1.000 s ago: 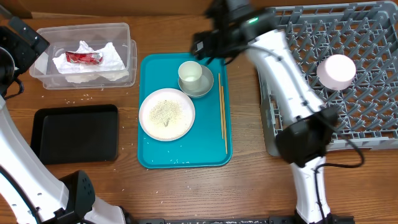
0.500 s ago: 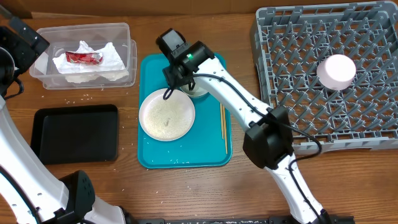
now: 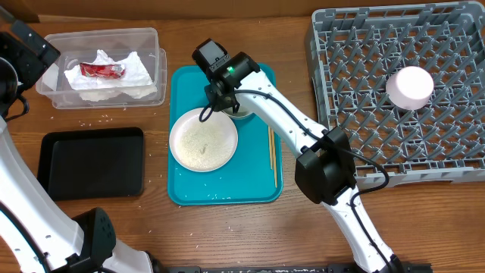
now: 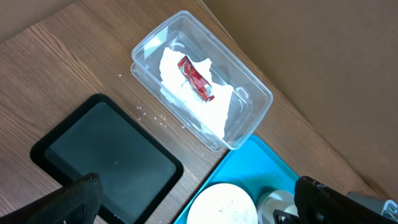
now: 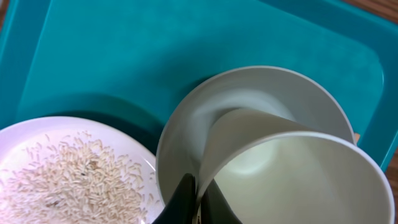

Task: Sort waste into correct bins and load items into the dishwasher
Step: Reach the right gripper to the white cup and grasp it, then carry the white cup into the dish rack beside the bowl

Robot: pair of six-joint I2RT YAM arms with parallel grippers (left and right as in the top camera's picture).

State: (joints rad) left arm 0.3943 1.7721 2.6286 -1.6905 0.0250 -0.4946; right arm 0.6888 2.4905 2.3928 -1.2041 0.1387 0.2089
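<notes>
My right gripper [image 5: 199, 200] is shut on the near wall of the small white cup [image 5: 298, 180], one finger inside and one outside. The cup stands in the saucer-like bowl [image 5: 186, 134] on the teal tray [image 5: 124, 50]. Beside them lies a white plate [image 3: 203, 139] covered with rice grains [image 5: 68, 168]. From overhead the right gripper [image 3: 218, 105] hides the cup. Wooden chopsticks [image 3: 271, 148] lie along the tray's right side. High over the left of the table, my left gripper [image 4: 199, 208] stands open with nothing in it.
A clear tub [image 3: 151, 45] holds a crumpled napkin [image 3: 106, 82] and a red wrapper [image 3: 101, 70]. A black tray [image 3: 91, 163] lies in front of it, with loose rice grains [image 3: 98, 119] between them. The grey dish rack [image 3: 364, 53] at the right holds a pale-pink dish [image 3: 410, 86].
My right arm swung from the tray's far edge down to the cup, and its jaws closed on the cup's wall. The left arm stayed still.
</notes>
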